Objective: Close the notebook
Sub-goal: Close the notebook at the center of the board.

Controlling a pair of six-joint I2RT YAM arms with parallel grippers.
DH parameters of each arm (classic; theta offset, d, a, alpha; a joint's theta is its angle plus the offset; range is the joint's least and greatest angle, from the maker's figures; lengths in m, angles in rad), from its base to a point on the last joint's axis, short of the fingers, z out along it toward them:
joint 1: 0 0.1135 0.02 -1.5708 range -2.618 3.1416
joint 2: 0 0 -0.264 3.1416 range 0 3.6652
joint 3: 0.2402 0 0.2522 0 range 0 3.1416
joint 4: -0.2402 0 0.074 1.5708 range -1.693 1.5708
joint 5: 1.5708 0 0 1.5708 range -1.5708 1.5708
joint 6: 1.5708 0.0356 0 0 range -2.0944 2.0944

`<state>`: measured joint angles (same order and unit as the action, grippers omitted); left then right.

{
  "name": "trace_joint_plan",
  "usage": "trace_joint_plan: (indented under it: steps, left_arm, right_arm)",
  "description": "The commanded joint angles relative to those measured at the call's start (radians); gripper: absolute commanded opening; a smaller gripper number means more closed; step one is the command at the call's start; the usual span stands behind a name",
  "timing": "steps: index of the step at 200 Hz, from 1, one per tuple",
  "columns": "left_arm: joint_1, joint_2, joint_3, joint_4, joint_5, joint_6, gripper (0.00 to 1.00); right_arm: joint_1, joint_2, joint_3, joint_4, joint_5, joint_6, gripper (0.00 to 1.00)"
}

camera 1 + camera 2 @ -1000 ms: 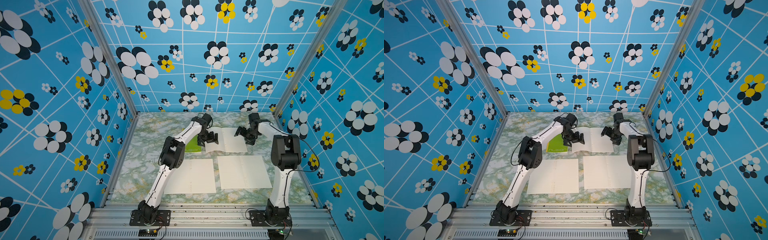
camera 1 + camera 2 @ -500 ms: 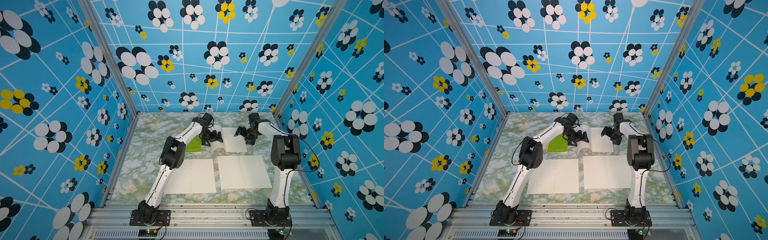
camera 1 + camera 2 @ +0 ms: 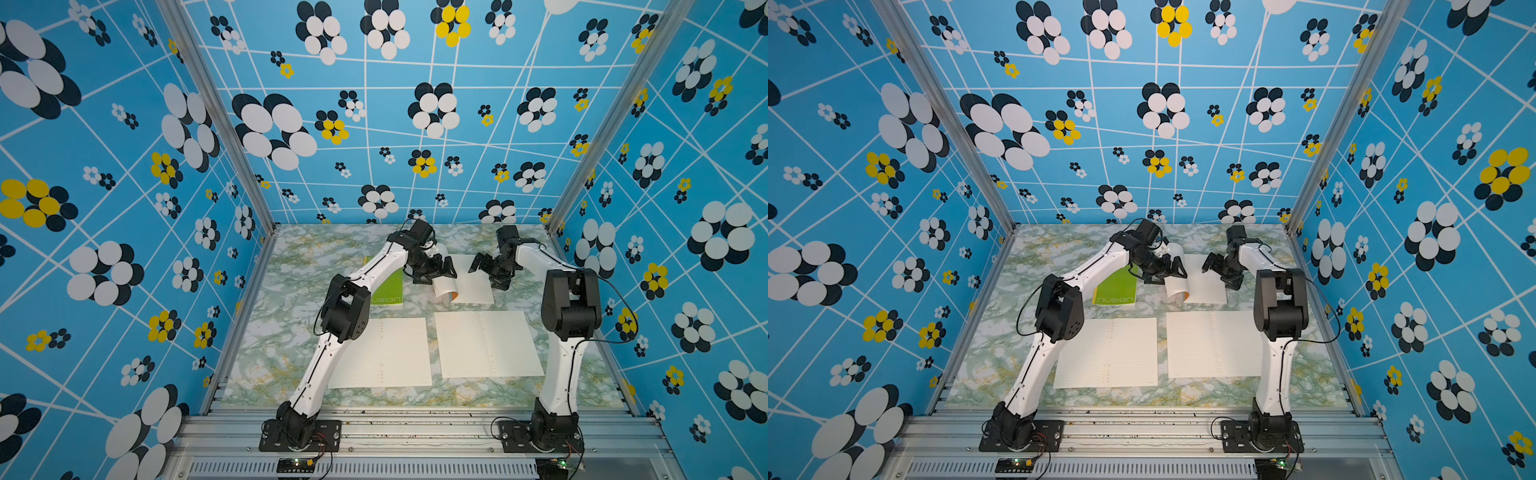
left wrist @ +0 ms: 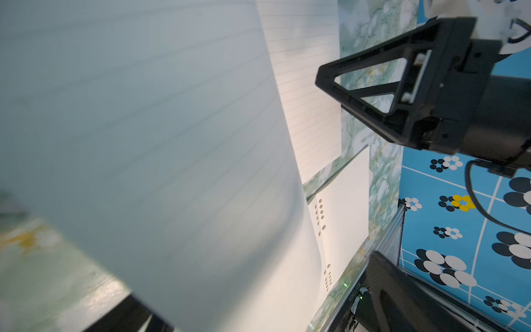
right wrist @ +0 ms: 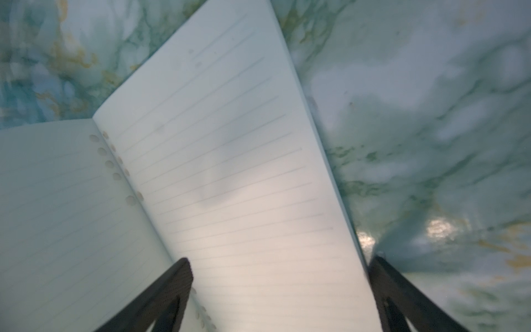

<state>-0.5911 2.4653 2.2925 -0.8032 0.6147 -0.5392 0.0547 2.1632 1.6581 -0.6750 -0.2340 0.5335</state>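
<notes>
Our notebook (image 3: 471, 284) lies open near the table's (image 3: 299, 266) far edge. Left gripper (image 3: 438, 275), fingers wide and gripping nothing, props the left pages (image 3: 443, 291) curled up, to fold them over, we judge. Right gripper (image 3: 485, 275), fingers apart, hovers over the flat page.

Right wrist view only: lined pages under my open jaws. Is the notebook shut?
Observer: No. In a top view the left leaf curls up over the right page, not yet flat on it.
Operator: What's turning it?
Observer: The left gripper, jaws open, is at that leaf. I cannot tell whether they touch.
Operator: Cover?
Observer: The green cover lies flat, left of the pages.
</notes>
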Motion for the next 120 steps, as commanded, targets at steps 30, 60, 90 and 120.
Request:
trace_joint_plan:
  steps: [30,60,90,120]
  left_arm:
    - [-0.056,-0.063,0.042,0.02,0.025,0.048,0.99]
    - [-0.085,-0.042,0.097,-0.004,0.036,0.083,0.99]
    - [-0.104,0.012,0.164,-0.031,0.04,0.1,0.99]
    - [-0.113,0.078,0.223,-0.05,0.043,0.119,0.98]
  right_arm:
    - [-0.014,0.024,0.003,-0.059,0.019,-0.021,0.99]
    - [-0.079,-0.044,-0.025,-0.059,0.014,-0.018,0.99]
    - [-0.129,-0.098,-0.05,-0.06,0.018,-0.021,0.99]
    - [-0.131,-0.107,-0.05,-0.068,0.019,-0.019,0.99]
